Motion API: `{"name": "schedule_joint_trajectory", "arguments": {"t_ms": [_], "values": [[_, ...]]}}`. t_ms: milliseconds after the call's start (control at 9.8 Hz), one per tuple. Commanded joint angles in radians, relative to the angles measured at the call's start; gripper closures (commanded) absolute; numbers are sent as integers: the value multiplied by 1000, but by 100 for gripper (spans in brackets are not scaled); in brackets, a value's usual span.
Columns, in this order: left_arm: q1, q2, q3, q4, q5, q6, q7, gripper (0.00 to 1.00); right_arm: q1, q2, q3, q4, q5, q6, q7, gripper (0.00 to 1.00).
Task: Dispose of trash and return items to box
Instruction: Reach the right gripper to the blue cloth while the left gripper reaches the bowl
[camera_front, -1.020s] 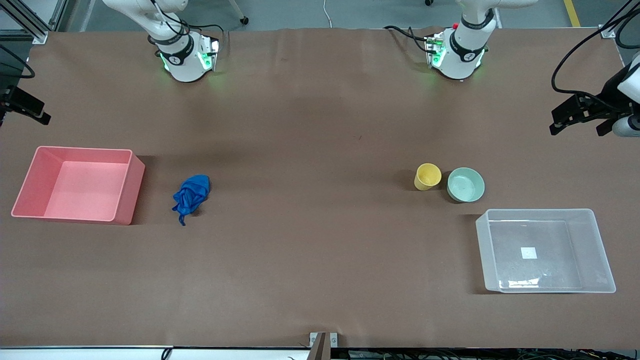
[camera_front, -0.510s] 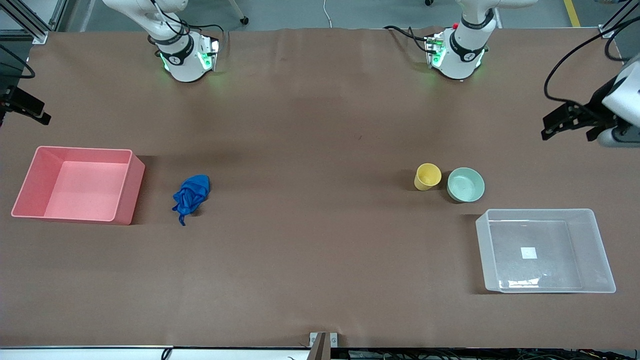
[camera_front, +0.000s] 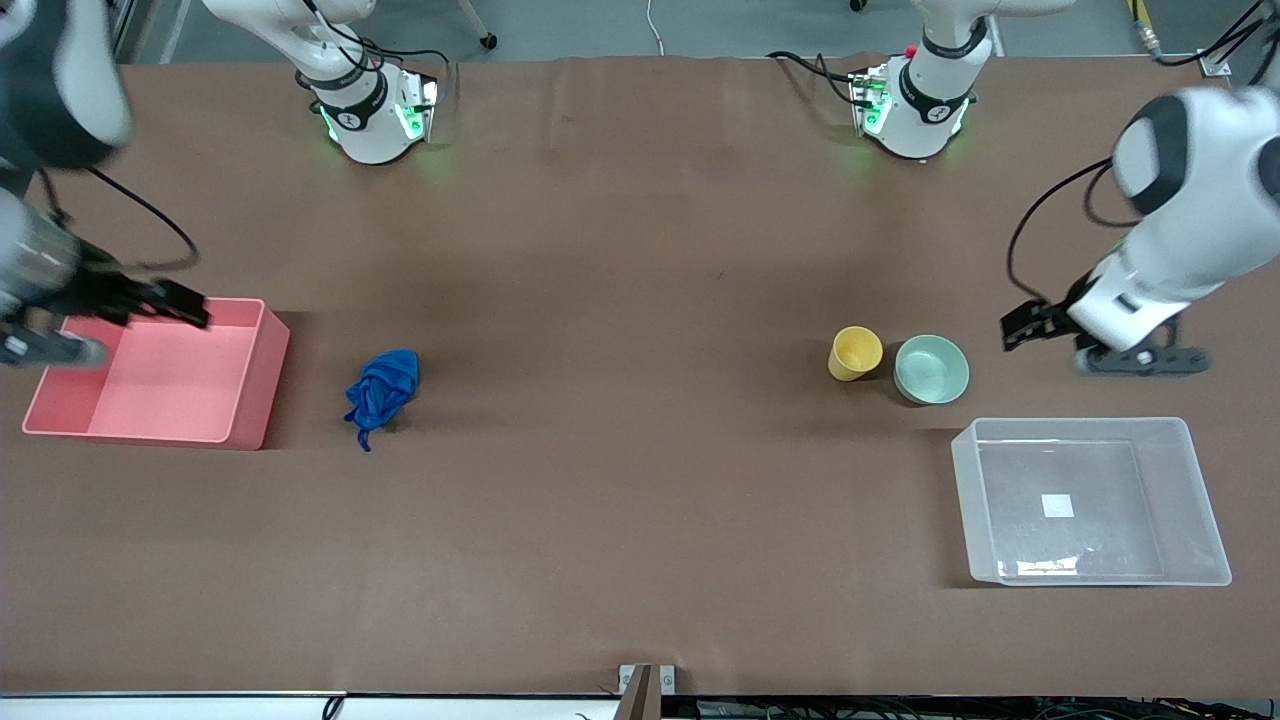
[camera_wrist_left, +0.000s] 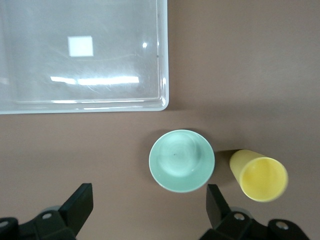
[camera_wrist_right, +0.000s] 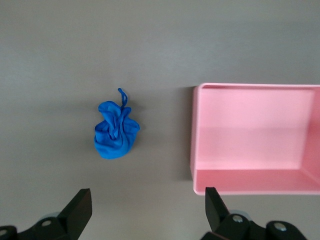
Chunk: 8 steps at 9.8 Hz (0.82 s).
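Your left hand (camera_front: 1020, 330) is hanging wide open and empty over the tabletop (camera_front: 640, 500), just beside the mint-green bowl (camera_front: 931, 369); the yellow cup (camera_front: 855, 353) sits past it, the clear box (camera_front: 1090, 500) nearby. Your right hand (camera_front: 185, 305), seemingly spread wide, is hovering over the pink bin (camera_front: 160, 368), the blue wad (camera_front: 381, 385) near it.

Both arms hover high, left pincer (camera_front: 1022, 330) and right pincer (camera_front: 185, 303) spread wide.
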Motion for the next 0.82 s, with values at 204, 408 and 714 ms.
{"name": "schedule_joint_trajectory", "arguments": {"t_ms": [204, 408, 714], "values": [[4, 173, 7, -192, -5, 327, 14, 1, 123, 228, -5, -73, -6, 281, 99, 0], [5, 238, 5, -224, -4, 437, 14, 3, 122, 253, -5, -212, -17, 517, 98, 0], [8, 290, 3, -220, -10, 493, 8, 67, 125, 268, -5, -337, -17, 658, 96, 0]]}}
